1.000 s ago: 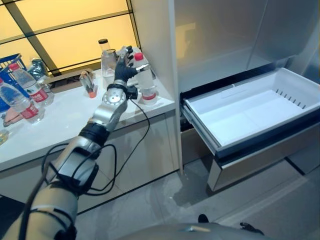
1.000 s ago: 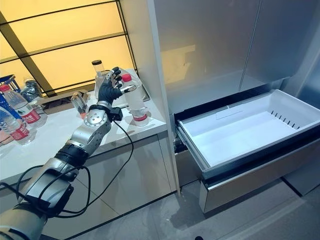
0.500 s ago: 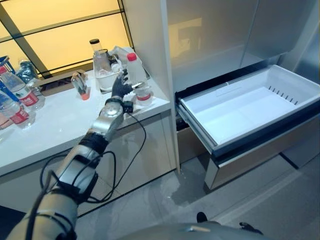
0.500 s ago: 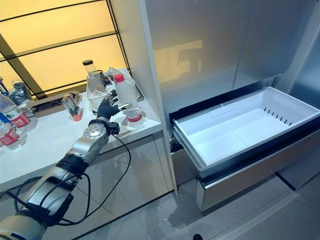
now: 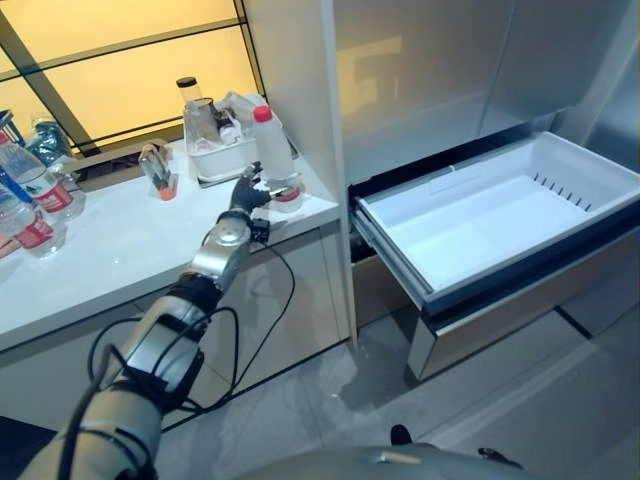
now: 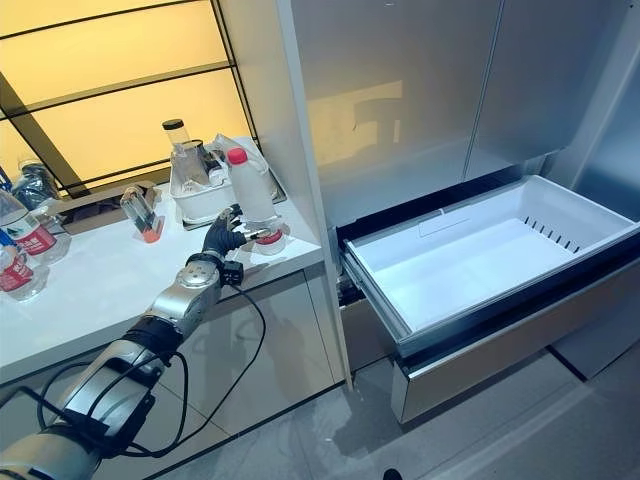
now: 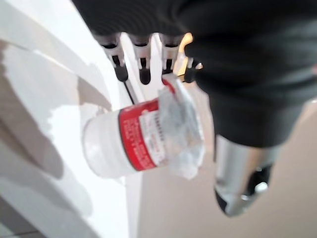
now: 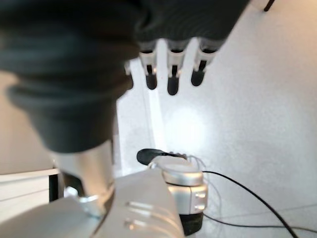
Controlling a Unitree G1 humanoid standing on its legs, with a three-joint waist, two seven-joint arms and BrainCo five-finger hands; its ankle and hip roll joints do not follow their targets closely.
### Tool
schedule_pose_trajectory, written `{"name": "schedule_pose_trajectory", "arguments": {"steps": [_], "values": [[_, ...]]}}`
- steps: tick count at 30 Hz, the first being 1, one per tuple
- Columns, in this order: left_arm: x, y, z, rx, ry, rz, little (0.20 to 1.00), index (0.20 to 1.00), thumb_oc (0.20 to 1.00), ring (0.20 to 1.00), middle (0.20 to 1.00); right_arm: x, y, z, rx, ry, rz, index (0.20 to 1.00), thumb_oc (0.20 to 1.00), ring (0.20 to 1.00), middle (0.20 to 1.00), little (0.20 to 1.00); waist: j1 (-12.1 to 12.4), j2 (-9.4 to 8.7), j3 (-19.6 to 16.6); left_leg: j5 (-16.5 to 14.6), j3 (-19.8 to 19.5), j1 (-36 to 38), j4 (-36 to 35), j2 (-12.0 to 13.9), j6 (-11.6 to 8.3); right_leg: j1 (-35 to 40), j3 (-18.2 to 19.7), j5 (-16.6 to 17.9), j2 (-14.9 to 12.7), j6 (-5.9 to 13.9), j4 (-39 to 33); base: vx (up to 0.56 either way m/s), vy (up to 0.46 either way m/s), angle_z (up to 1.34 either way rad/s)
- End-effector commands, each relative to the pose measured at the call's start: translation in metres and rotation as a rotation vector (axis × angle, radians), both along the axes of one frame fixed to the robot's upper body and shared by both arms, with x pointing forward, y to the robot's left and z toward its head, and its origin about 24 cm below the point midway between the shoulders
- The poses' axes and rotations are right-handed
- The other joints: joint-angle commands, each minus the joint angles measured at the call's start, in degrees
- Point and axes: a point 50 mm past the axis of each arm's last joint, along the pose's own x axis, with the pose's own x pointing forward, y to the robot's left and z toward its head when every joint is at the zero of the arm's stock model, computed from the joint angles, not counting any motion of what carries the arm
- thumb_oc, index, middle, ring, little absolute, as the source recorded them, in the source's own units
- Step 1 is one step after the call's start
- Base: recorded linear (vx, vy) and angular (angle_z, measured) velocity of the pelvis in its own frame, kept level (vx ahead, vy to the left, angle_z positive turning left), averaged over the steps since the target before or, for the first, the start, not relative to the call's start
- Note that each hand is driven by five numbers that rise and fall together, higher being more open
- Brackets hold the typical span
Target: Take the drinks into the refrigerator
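— We see warm yellow light glowing from the backlit wall panels (image 5: 120, 70) behind the white counter (image 5: 110, 260), and glare on the fridge door (image 6: 370, 110).

— Agreed; the open drawer (image 5: 500, 215) is bright and evenly lit. Our left wrist view is blurred, the bottle (image 7: 138, 141) soft. The right wrist view shows a bright glare spot on the floor (image 8: 190, 129).

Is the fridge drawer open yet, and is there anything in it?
Open and empty: the drawer is pulled out from the refrigerator, its white inside bare.
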Motion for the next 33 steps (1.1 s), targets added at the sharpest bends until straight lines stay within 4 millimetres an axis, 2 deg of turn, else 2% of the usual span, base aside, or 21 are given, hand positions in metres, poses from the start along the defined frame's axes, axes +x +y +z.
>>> {"name": "schedule_pose_trajectory", "arguments": {"steps": [1, 8, 14, 17, 18, 22, 29, 33], "values": [[0.026, -0.008, 0.063, 0.025, -0.167, 0.002, 1.000, 1.000, 1.000, 1.000, 1.000, 0.013, -0.001, 0.002, 0.008, -0.041, 0.000, 1.000, 1.000, 1.000, 1.000, 1.000, -2.1, 0.52, 3.5, -1.3, -1.7, -1.0, 0.4, -0.2, 0.12, 9.1, 2.7, -10.9, -0.6, 4.12, 0.6, -0.03, -0.003, -0.10], [0.031, -0.026, 0.072, 0.011, -0.180, -0.047, 1.000, 1.000, 1.000, 1.000, 1.000, 0.012, -0.006, 0.004, 0.001, -0.068, -0.040, 1.000, 1.000, 1.000, 1.000, 1.000, -4.3, 1.57, 4.7, -0.8, -0.2, -2.2, 0.4, -0.2, -0.09, 7.4, 4.1, -10.2, -0.4, 4.22, 0.6, -0.02, 0.005, -0.08], [0.033, -0.037, 0.067, -0.019, -0.140, -0.072, 1.000, 1.000, 1.000, 1.000, 1.000, 0.007, -0.011, 0.005, -0.007, -0.085, -0.078, 1.000, 1.000, 1.000, 1.000, 1.000, -6.4, 2.58, 5.2, -0.6, 0.8, -2.6, 0.4, -0.2, -0.22, 6.6, 5.2, -9.9, -0.3, 4.26, 0.6, -0.01, 0.013, -0.11], [0.035, -0.046, 0.061, -0.015, -0.100, -0.082, 1.000, 1.000, 1.000, 1.000, 1.000, 0.004, -0.013, 0.006, -0.006, -0.095, -0.103, 1.000, 1.000, 1.000, 1.000, 1.000, -8.3, 3.26, 5.5, -0.6, 1.6, -2.7, 0.4, -0.2, -0.42, 6.3, 6.1, -9.8, -0.4, 4.27, 0.6, 0.00, 0.010, 0.00], [0.035, -0.052, 0.062, -0.050, -0.109, -0.084, 0.200, 0.200, 0.200, 0.200, 0.200, 0.003, -0.012, 0.006, -0.005, -0.102, -0.111, 1.000, 1.000, 1.000, 1.000, 1.000, -8.7, 3.34, 5.7, -0.5, 1.8, -2.7, 0.4, -0.2, -0.43, 6.2, 6.2, -9.7, -0.4, 4.25, 0.6, 0.00, 0.000, 0.00], [0.031, -0.073, 0.058, -0.149, -0.126, -0.112, 0.200, 0.200, 0.200, 0.200, 0.200, 0.005, -0.013, 0.007, -0.015, -0.134, -0.133, 1.000, 1.000, 1.000, 1.000, 1.000, -9.7, 3.59, 6.4, -0.1, 2.1, -3.6, 0.4, -0.4, -0.49, 5.2, 6.6, -9.2, -0.5, 4.17, 0.6, -0.04, 0.001, -0.07], [0.023, -0.087, 0.051, -0.181, -0.138, -0.155, 0.200, 0.200, 0.200, 0.200, 0.200, -0.006, -0.012, 0.005, -0.019, -0.118, -0.160, 1.000, 1.000, 1.000, 1.000, 1.000, -9.5, 3.56, 6.1, 0.5, 2.1, -4.1, 0.4, 0.0, -0.75, 5.0, 6.2, -9.4, -0.2, 3.89, 0.6, -0.01, -0.008, -0.03], [0.018, -0.095, 0.051, -0.232, -0.167, -0.188, 0.200, 0.200, 0.200, 0.200, 0.200, -0.004, -0.010, 0.005, -0.016, -0.125, -0.165, 1.000, 1.000, 1.000, 1.000, 1.000, -8.8, 3.08, 5.8, 0.7, 1.4, -4.2, 0.4, 0.1, -0.82, 5.4, 5.6, -9.6, -0.2, 3.69, 0.6, -0.02, -0.039, 0.02]]}}
